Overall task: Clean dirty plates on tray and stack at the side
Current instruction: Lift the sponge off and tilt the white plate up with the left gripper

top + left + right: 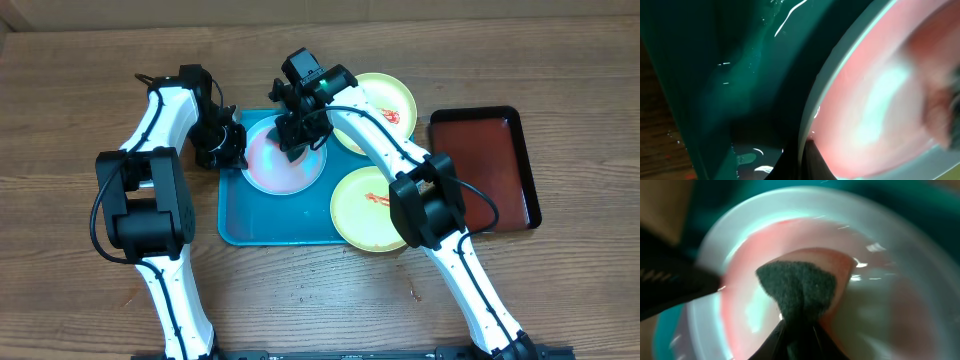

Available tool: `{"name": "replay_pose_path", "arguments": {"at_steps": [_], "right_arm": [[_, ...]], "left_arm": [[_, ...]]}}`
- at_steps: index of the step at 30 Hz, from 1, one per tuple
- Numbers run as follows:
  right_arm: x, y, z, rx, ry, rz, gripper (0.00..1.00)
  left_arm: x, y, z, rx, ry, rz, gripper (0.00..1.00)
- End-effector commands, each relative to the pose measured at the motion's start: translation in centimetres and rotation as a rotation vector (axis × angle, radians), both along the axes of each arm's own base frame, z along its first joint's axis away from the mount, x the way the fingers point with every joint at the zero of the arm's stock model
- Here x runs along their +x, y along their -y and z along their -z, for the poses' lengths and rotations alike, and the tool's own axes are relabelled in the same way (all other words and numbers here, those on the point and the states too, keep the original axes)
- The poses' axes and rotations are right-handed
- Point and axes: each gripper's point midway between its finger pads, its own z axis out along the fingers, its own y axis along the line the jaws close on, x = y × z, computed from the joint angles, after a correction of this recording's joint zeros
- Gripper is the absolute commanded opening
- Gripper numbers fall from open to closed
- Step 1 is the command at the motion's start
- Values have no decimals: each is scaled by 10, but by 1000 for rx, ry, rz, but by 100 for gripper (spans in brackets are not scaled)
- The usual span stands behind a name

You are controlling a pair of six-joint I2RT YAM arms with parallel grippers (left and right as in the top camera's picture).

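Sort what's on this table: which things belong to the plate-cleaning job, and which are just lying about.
Job:
- blue plate, smeared pink, on the tray
- scrub pad in the right hand
- left hand at that plate's rim
- far yellow plate and near yellow plate, both with red smears

Lying about:
- red tray, off to the right

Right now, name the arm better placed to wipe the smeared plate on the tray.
Right. The right fingers pinch the dark pad, pressed on the pink smear of the pale-blue plate. The left fingers only grip that plate's rim on the turquoise tray, apparently steadying it, and hold no pad.
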Motion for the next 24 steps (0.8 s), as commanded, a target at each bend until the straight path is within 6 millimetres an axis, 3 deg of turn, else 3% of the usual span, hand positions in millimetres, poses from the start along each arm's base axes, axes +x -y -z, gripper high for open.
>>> {"name": "replay_pose_path", "arguments": {"at_steps": [1, 4, 8, 14, 19, 22, 24], "right_arm": [[-31, -23, -3, 135, -97, -128, 17], [-42, -19, -10, 157, -154, -146, 13], [-34, 0, -34, 153, -164, -107, 11], [-4, 32, -124, 226, -24, -44, 11], [10, 67, -202, 279, 125, 11, 10], [11, 84, -231, 297, 175, 37, 11], [11, 96, -237, 265, 186, 68, 19]], "left_arm": [[-1, -15, 7, 76, 5, 43, 4], [4, -14, 0, 69, 18, 41, 4], [12, -12, -15, 56, 45, 40, 4], [20, -26, -53, 141, 127, 54, 4], [21, -37, -107, 215, 250, 45, 4], [19, -41, -136, 245, 315, 38, 4], [16, -44, -148, 266, 339, 34, 4]]}}
